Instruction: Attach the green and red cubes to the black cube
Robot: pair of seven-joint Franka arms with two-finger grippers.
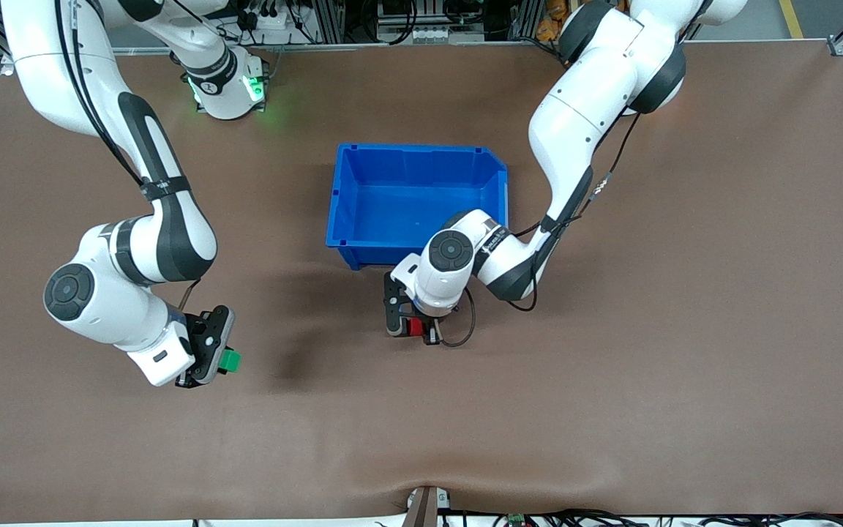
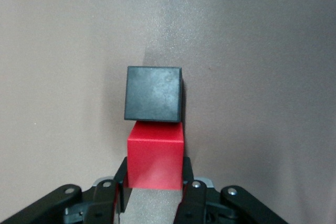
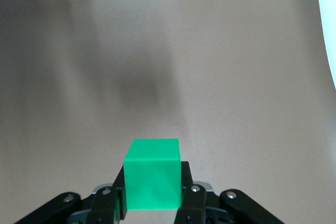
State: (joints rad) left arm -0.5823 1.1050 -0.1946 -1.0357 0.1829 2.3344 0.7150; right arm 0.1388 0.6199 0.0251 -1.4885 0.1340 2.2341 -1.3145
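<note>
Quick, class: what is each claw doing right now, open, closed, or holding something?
Left claw: closed on the red cube, which touches the black cube.
Right claw: closed on the green cube.

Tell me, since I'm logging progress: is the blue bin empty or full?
Empty: the blue bin's visible floor is bare, though the left arm hides one corner.

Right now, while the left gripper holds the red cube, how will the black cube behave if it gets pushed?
The black cube has flat faces and sharp edges, so it would probably slide rather than roll. Its matte surface suggests some friction, not slipperiness. It already looks pressed against the red cube in the left gripper, so it seems stiff and likely light.
</note>
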